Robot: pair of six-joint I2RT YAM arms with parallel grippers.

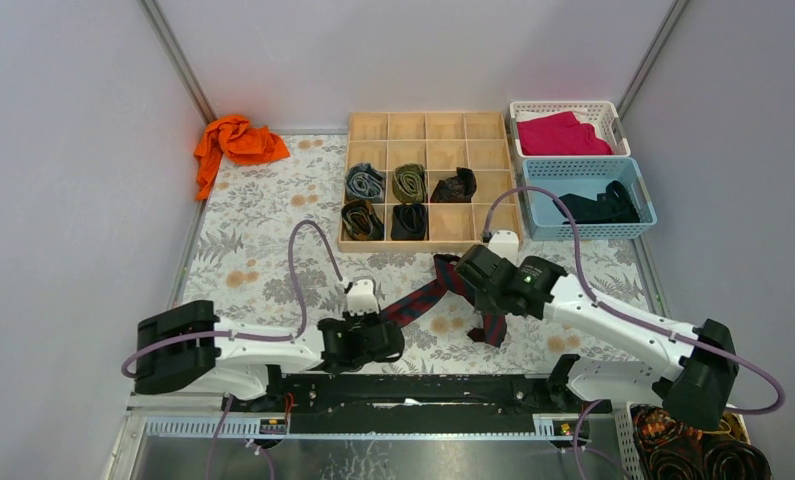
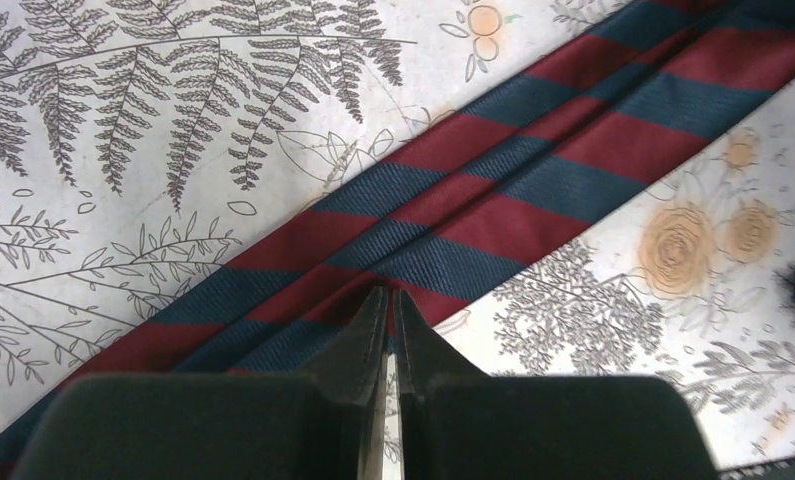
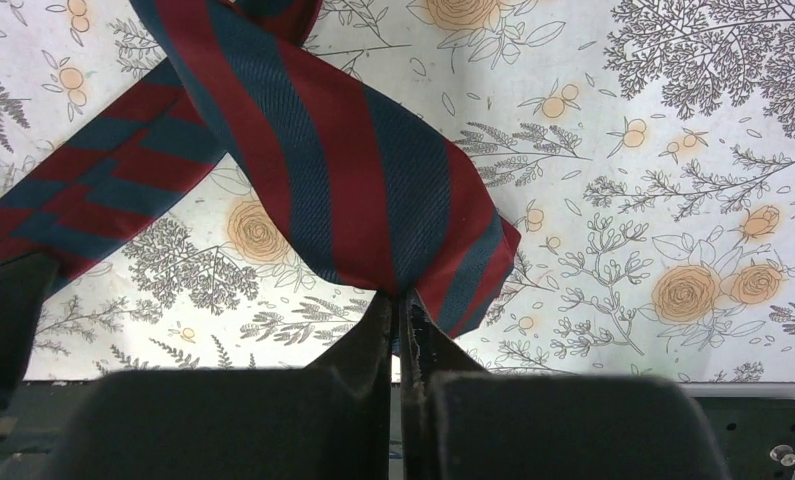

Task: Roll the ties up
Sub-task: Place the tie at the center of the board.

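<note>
A navy tie with red diagonal stripes [image 1: 418, 298] lies slantwise on the floral tablecloth between my two arms. My left gripper [image 1: 378, 325] is shut on its near-left stretch; in the left wrist view the tie [image 2: 493, 190] runs up to the right from the pinching tips [image 2: 391, 295]. My right gripper [image 1: 470, 283] is shut on the wide end, which folds back over the strip [image 3: 353, 170] just above its tips [image 3: 401, 297]. Several rolled ties sit in the wooden organiser [image 1: 478, 125]: grey-blue [image 1: 365, 182], olive [image 1: 409, 182], black [image 1: 455, 186], brown [image 1: 361, 220].
An orange cloth [image 1: 238, 140] lies at the back left corner. A white basket [image 1: 613, 118] holds a magenta cloth, and a blue basket [image 1: 538, 200] holds dark fabric. Brown coils [image 1: 693, 450] sit off the table at the bottom right.
</note>
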